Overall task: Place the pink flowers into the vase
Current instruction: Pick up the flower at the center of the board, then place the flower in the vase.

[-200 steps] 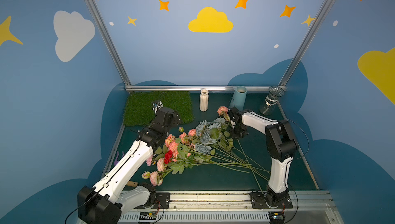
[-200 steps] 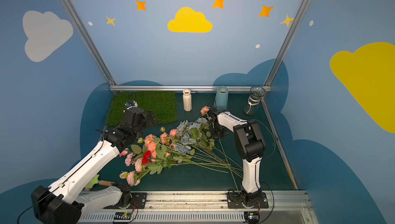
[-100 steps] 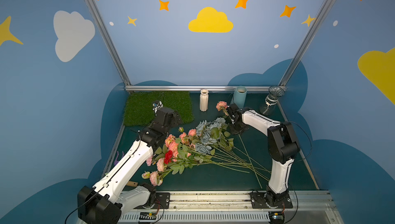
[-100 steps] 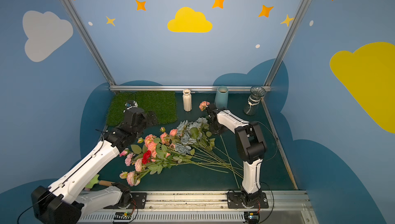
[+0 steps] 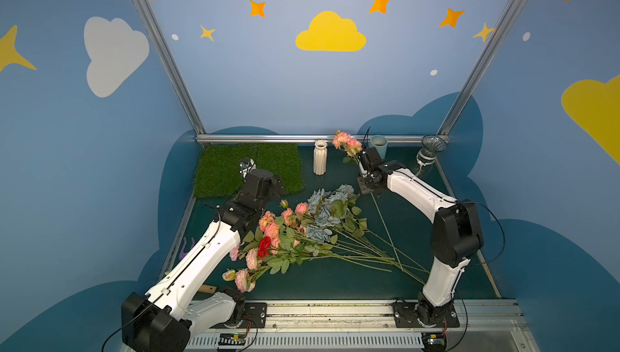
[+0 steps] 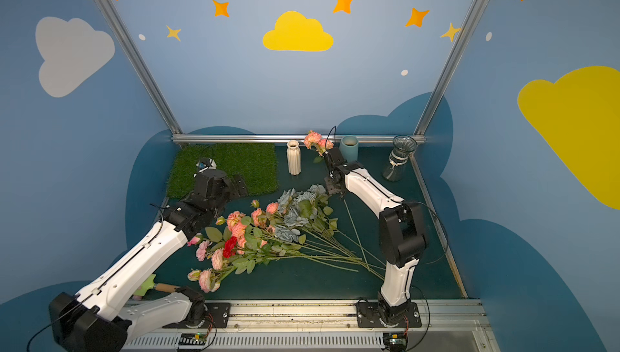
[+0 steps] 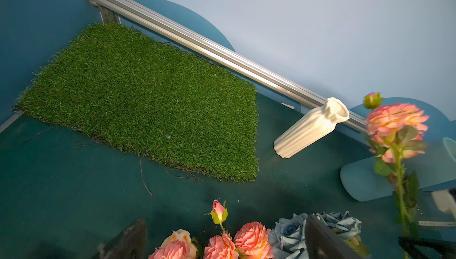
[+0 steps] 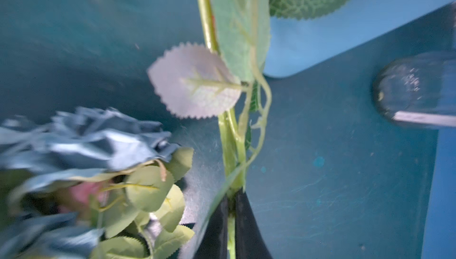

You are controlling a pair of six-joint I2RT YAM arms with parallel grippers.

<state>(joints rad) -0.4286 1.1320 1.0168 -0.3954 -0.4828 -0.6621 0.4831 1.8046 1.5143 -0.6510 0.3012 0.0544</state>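
A dark teal table (image 5: 335, 283) sits inside blue walls with painted clouds. In both top views the right gripper (image 5: 361, 163) is clamped on one pink stem (image 5: 343, 140), its bloom raised between the white vase (image 5: 320, 157) and the blue vase (image 5: 379, 145). The other pink flowers (image 5: 272, 229) lie heaped mid-table, just beside the left gripper (image 5: 276, 184). Left wrist view — that gripper's fingers (image 7: 128, 240) stand wide apart, holding nothing, pink blooms below them. Right wrist view — black jaws pinch the green stem, blue roses (image 8: 86, 141) alongside.
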